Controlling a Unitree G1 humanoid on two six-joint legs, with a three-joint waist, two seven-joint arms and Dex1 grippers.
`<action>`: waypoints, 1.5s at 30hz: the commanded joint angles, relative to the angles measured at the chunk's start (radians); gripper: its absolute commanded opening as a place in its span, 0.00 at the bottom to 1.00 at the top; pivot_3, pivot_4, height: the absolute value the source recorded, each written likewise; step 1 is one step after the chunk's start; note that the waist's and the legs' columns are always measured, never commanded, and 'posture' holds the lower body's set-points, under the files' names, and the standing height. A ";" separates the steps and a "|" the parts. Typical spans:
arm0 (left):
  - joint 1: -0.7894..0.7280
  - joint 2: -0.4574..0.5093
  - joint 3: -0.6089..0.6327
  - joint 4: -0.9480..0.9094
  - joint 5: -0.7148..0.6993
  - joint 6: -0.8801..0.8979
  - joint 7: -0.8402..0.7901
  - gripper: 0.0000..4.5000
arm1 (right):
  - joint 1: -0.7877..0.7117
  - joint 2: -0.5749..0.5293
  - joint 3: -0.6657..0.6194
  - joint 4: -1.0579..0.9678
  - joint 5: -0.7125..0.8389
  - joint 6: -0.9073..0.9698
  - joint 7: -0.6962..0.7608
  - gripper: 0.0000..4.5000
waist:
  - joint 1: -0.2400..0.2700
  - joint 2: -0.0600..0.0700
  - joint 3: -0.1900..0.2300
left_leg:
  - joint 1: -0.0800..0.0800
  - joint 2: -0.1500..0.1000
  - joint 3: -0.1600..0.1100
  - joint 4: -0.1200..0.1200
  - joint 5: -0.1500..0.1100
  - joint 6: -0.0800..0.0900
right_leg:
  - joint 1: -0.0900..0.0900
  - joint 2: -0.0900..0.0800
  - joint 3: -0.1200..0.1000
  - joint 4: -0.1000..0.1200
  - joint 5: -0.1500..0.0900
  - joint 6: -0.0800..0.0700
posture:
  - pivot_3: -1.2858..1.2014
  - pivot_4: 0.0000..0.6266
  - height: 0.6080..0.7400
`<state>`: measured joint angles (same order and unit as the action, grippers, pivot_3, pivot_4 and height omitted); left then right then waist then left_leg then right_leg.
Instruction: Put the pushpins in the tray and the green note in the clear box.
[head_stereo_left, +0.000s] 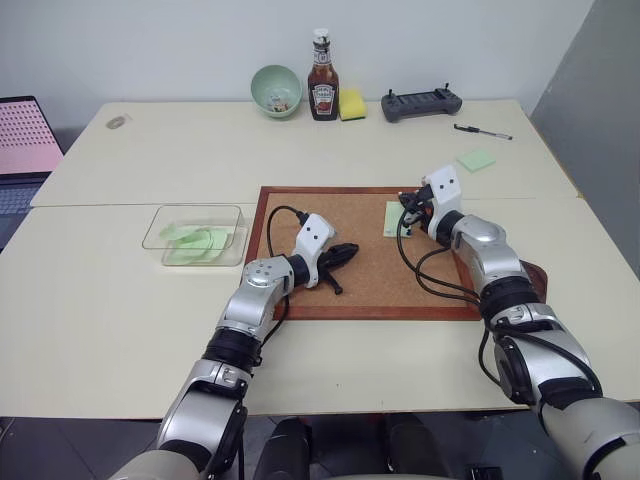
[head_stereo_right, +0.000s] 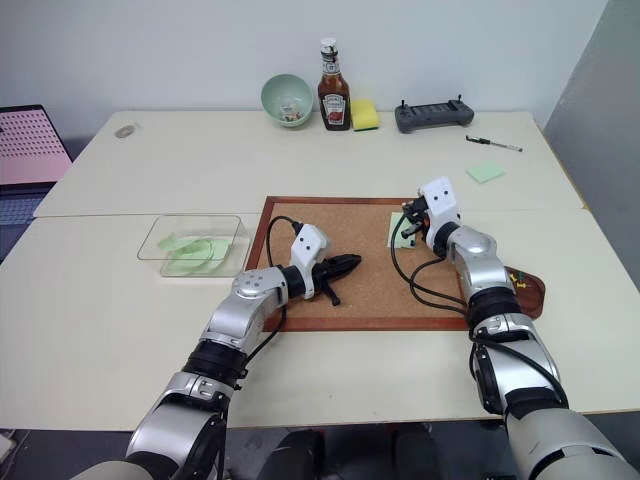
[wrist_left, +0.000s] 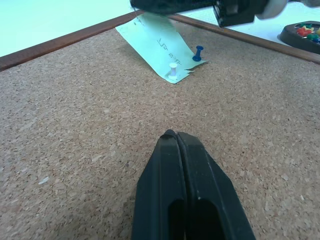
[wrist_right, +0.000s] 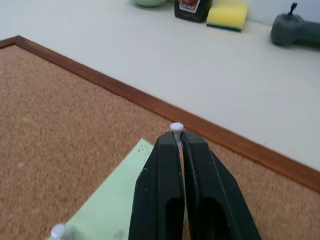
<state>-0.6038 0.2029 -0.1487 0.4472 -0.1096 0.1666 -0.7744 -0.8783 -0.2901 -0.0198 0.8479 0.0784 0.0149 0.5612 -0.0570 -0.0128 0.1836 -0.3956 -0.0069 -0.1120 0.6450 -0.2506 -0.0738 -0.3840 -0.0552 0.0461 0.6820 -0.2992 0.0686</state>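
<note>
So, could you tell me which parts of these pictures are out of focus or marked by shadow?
In the left wrist view the left gripper and the nearby cork board are sharp, while the green note is softer and the right gripper above it blurs. In the right wrist view the bottle and sponge blur. In the left eye view soft shadows lie under the arms.

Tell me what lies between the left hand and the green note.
Bare cork board, as the left wrist view shows: nothing lies between the left hand and the green note.
</note>
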 joint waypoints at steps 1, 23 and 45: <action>0.025 -0.005 -0.022 0.010 0.013 0.014 -0.003 0.00 | 0.022 -0.025 -0.044 -0.151 0.052 0.049 0.014 0.00 | 0.000 0.000 0.000 | 0.000 0.000 0.000 0.000 0.000 0.000 | 0.000 0.000 0.000 0.000 0.000 0.000 | 0.52 0.24 1.00; 0.007 -0.013 -0.039 0.066 0.030 -0.033 -0.034 0.00 | 0.566 -0.536 -0.242 -0.992 0.279 0.663 0.207 0.00 | 0.018 0.004 -0.002 | 0.003 0.000 0.000 0.000 0.000 0.000 | 0.005 0.000 0.000 -0.002 0.000 0.000 | 0.52 0.24 1.00; -0.011 -0.020 -0.039 0.120 0.039 -0.079 -0.039 0.00 | 0.755 -0.790 -0.129 -0.964 0.156 0.623 0.367 0.26 | 0.025 0.004 -0.002 | 0.010 0.000 0.001 0.000 0.000 0.000 | 0.012 0.000 0.000 -0.004 -0.001 0.002 | 0.52 0.24 1.00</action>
<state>-0.6246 0.1903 -0.1694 0.5307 -0.0864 0.0787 -0.8101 -0.1240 -1.0619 -0.1358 -0.1114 0.2447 0.6488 0.9174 -0.0322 -0.0088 0.1812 -0.3860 -0.0072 -0.1111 0.6445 -0.2510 -0.0734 -0.3720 -0.0553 0.0466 0.6779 -0.3002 0.0702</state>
